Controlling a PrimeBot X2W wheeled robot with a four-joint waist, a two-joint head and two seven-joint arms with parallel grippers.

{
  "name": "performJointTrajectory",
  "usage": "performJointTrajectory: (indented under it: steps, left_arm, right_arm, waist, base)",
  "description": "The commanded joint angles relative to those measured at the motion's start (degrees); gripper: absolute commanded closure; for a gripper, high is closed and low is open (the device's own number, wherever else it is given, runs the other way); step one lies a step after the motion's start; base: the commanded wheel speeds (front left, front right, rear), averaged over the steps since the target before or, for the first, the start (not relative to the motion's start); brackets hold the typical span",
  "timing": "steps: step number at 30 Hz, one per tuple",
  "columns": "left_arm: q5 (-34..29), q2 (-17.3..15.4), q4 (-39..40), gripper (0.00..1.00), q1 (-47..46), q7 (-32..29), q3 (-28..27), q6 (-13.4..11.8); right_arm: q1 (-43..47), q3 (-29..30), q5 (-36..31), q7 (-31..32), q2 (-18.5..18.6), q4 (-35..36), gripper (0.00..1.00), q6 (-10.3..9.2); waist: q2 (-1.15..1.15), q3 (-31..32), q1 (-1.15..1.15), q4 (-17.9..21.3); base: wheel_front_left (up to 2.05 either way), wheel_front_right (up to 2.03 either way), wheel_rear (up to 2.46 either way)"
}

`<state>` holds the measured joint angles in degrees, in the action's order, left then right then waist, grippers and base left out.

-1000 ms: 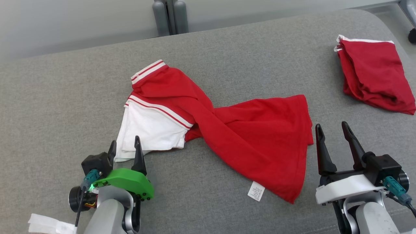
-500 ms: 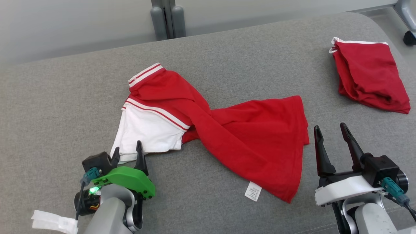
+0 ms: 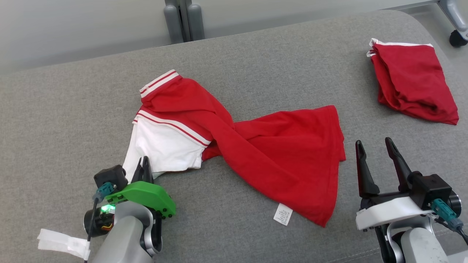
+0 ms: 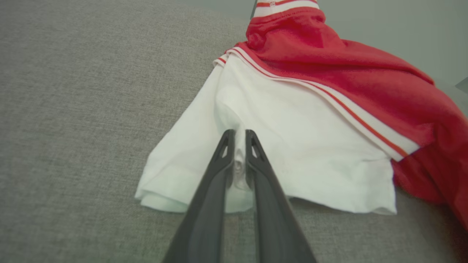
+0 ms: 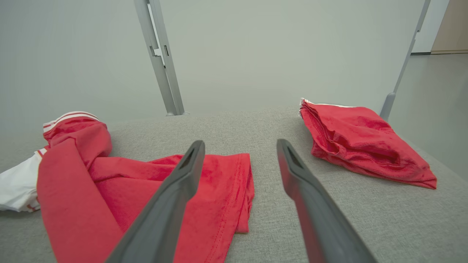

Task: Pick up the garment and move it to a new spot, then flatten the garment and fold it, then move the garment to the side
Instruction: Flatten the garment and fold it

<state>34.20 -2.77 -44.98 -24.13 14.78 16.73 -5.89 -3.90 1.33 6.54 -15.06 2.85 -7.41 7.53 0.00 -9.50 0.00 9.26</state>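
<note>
Head view: the left gripper, spread apart a second ago, is now pinched shut on the white corner at 7 o'clock of the garment lying mid grey cushion, and the right gripper sits wide open and empty by its 4 o'clock hem. Left wrist view: white cloth squeezed between the fingers. Right wrist view: garment at 8 o'clock, nothing gripped.

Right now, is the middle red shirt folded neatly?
Not folded: the garment lies loosely twisted at its middle, both ends fanned out flat.
</note>
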Motion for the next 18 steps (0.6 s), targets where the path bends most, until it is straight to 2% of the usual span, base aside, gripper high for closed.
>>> performJointTrajectory:
  steps: [1, 6, 10, 18]
  left_arm:
    - [-0.77, -0.25, 0.34, 1.00, 0.21, 0.42, 0.05, -0.35]
    - [-2.18, -0.37, 3.58, 1.00, 1.02, 0.45, -0.56, -0.94]
    - [-3.90, -0.40, 9.40, 1.00, 3.73, 0.41, -1.91, -1.19]
    - [-5.02, -0.33, 21.56, 1.00, 16.25, 0.37, -3.29, -2.78]
  right_arm:
    - [-0.36, -0.02, 0.23, -0.16, 0.08, -0.05, 0.00, -0.09]
    - [-0.36, 0.05, 0.21, -0.16, 0.08, -0.27, 0.00, -0.09]
    - [0.64, 0.69, -0.14, -0.16, 0.08, -0.32, 0.00, -0.09]
    - [3.18, 2.27, -1.16, -0.16, 0.08, -0.76, 0.00, -0.09]
  waist:
    - [0.00, 0.10, 0.00, -0.25]
    - [0.00, 0.52, 0.00, -1.11]
    - [0.00, 1.38, 0.00, -2.31]
    - [0.00, 4.37, 0.00, -6.35]
  base:
    - [0.00, 0.00, 0.00]
    - [0.00, 0.00, 0.00]
    - [0.00, 0.00, 0.00]
    - [0.00, 0.00, 0.00]
